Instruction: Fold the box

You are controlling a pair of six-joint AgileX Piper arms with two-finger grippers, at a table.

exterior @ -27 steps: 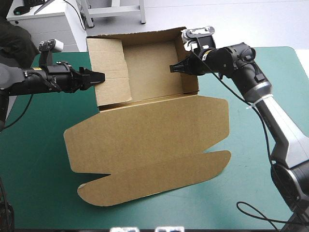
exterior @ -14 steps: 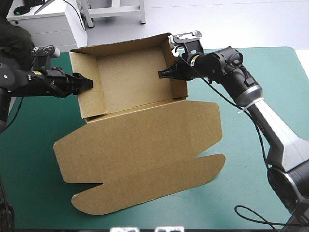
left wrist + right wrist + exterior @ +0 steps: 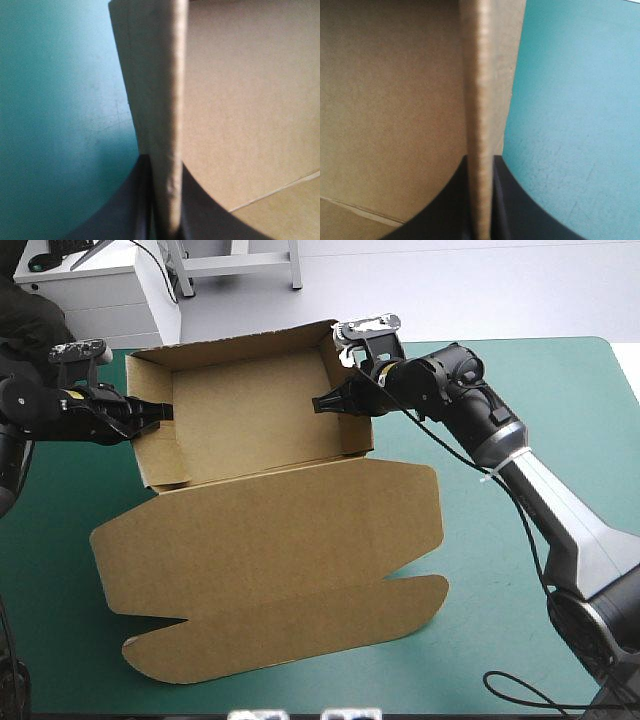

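The brown box [image 3: 250, 425] sits at the back of the table as an open tray, its walls raised and its wide lid [image 3: 270, 540] lying flat toward the front. My left gripper [image 3: 160, 412] is shut on the tray's left wall. In the left wrist view the wall's edge [image 3: 160, 90] stands pinched where the two black fingers meet [image 3: 162, 165]. My right gripper [image 3: 322, 403] is shut on the right wall, with a finger on each side. The right wrist view shows that wall [image 3: 480, 90] running up out of the nearly joined fingers [image 3: 480, 162].
The teal-green cover [image 3: 520, 490] shows bare to the right of the box and at the front left corner [image 3: 50, 640]. The tray's back wall [image 3: 230, 345] lies close to the table's far edge.
The box has slid left with both grippers. The left wall panel, earlier leaning into the tray, now stands upright, and my left gripper has gone from open to shut on it.
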